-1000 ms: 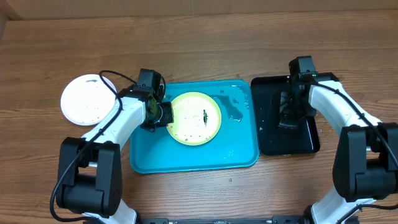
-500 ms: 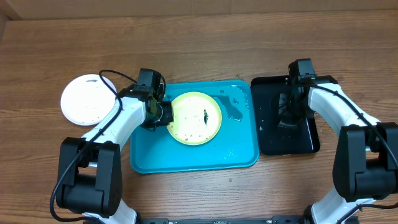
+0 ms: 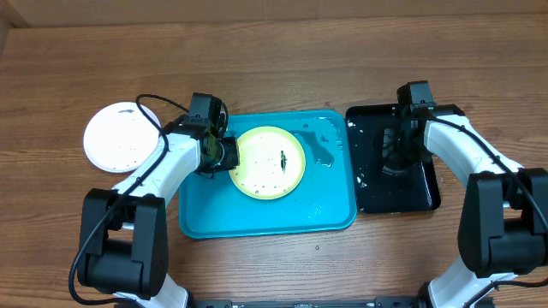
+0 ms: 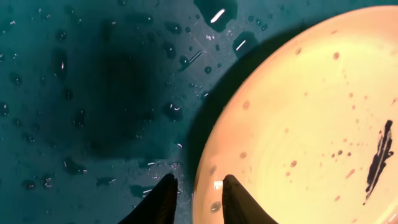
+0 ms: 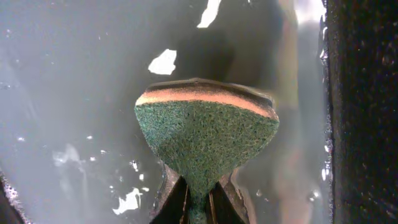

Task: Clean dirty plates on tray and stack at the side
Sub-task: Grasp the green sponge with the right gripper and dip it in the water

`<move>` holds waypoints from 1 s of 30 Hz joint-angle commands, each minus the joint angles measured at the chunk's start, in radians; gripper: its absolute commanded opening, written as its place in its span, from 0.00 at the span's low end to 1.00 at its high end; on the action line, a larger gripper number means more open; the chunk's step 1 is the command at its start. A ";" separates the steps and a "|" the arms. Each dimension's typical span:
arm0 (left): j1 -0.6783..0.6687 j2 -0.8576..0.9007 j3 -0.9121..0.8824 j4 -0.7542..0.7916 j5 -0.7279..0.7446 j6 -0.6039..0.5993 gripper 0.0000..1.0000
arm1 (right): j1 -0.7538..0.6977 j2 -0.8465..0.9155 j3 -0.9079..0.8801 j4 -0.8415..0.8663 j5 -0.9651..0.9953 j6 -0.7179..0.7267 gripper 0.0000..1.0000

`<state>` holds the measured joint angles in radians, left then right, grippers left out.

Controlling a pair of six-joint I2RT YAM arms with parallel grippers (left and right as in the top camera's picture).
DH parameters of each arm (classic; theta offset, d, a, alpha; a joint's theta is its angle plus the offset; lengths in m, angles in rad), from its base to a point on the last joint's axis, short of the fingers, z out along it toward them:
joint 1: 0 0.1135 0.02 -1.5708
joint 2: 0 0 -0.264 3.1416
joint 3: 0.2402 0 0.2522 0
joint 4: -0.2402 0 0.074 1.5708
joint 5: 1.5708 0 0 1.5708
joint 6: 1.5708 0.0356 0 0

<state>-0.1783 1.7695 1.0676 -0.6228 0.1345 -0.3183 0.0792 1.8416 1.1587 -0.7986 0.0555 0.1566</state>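
Observation:
A yellow-green dirty plate (image 3: 269,162) with dark specks and a black smear lies on the teal tray (image 3: 257,218). My left gripper (image 3: 224,156) is at the plate's left rim. In the left wrist view the plate (image 4: 311,118) fills the right side and the gripper (image 4: 196,186) is open a little, one finger over the wet tray (image 4: 93,93) and the other over the plate's edge. A white clean plate (image 3: 120,137) sits on the table to the left. My right gripper (image 5: 199,190) is shut on a green sponge (image 5: 205,137) over the black tray.
A glossy black tray (image 3: 424,192) holding water stands just right of the teal tray, with my right arm (image 3: 462,145) reaching over it. Water drops and puddles cover the teal tray's floor. Bare wooden table (image 3: 282,60) surrounds both trays.
My right gripper has closed onto the sponge. My left gripper's fingers have parted slightly at the plate's rim. Neither arm has shifted noticeably.

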 commanded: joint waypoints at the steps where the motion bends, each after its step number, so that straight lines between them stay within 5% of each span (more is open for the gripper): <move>1: -0.007 0.010 -0.005 0.013 -0.011 -0.004 0.25 | -0.002 0.001 -0.007 0.009 -0.009 -0.001 0.04; 7: -0.007 0.030 -0.016 0.028 -0.011 -0.014 0.22 | -0.002 0.001 -0.007 0.009 -0.010 -0.001 0.04; 13: -0.007 0.042 -0.016 0.031 -0.010 -0.019 0.04 | -0.002 0.001 -0.007 0.009 -0.009 -0.001 0.04; 20: -0.007 0.040 -0.010 -0.047 0.005 -0.018 0.05 | -0.002 0.001 -0.001 0.006 -0.008 -0.009 0.04; 25: -0.005 0.040 -0.010 -0.029 0.004 -0.018 0.24 | -0.002 0.000 0.004 0.009 -0.009 -0.009 0.04; 27: -0.005 0.040 -0.010 -0.014 0.004 -0.018 0.23 | -0.002 0.000 0.004 0.008 -0.009 -0.009 0.04; 30: -0.005 0.040 -0.010 0.003 0.004 -0.019 0.08 | -0.002 0.000 0.007 0.008 -0.008 -0.009 0.04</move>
<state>-0.1802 1.7996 1.0645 -0.6285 0.1417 -0.3412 0.0792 1.8416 1.1584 -0.7967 0.0551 0.1532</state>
